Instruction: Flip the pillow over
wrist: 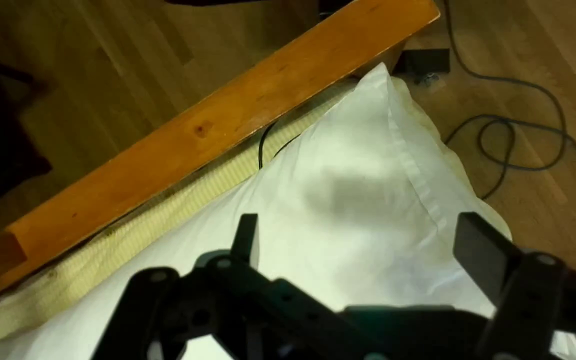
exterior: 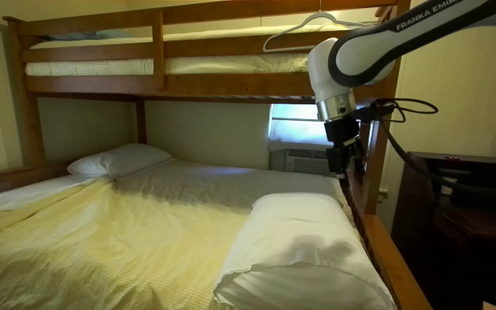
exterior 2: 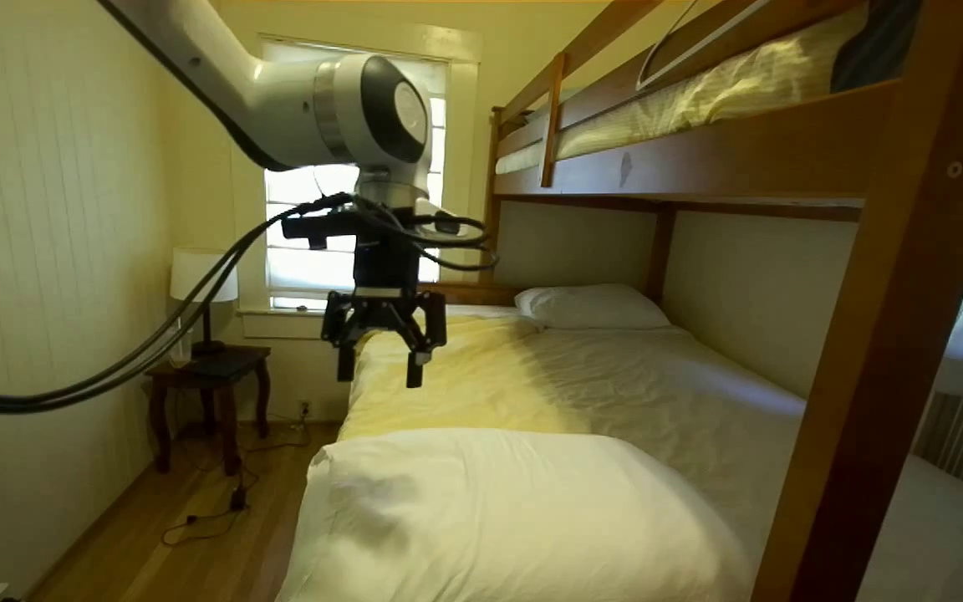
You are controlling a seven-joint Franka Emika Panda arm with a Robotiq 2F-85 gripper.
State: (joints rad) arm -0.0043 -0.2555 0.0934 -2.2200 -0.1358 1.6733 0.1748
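Observation:
The pillow [exterior: 291,232] is large, plump and white, and lies flat along the near end of the lower bunk. An open case end with loose folds shows at its front in this exterior view. The pillow also fills the bottom of an exterior view [exterior 2: 523,510] and lies below the jaws in the wrist view [wrist: 298,215], one corner pointing up beside the bed rail. My gripper [exterior: 349,172] hangs pointing down above the pillow, apart from it, and casts a shadow on it. Its fingers are wide apart with nothing between them in an exterior view [exterior 2: 380,380] and the wrist view [wrist: 358,235].
A wooden bed rail [wrist: 198,125] runs close along the pillow. The upper bunk [exterior: 239,84] with a white hanger [exterior: 269,43] is near the arm. A bunk post [exterior 2: 858,334] stands beside the bed. Another white pillow [exterior: 121,160] lies at the far end. Cables hang from the wrist.

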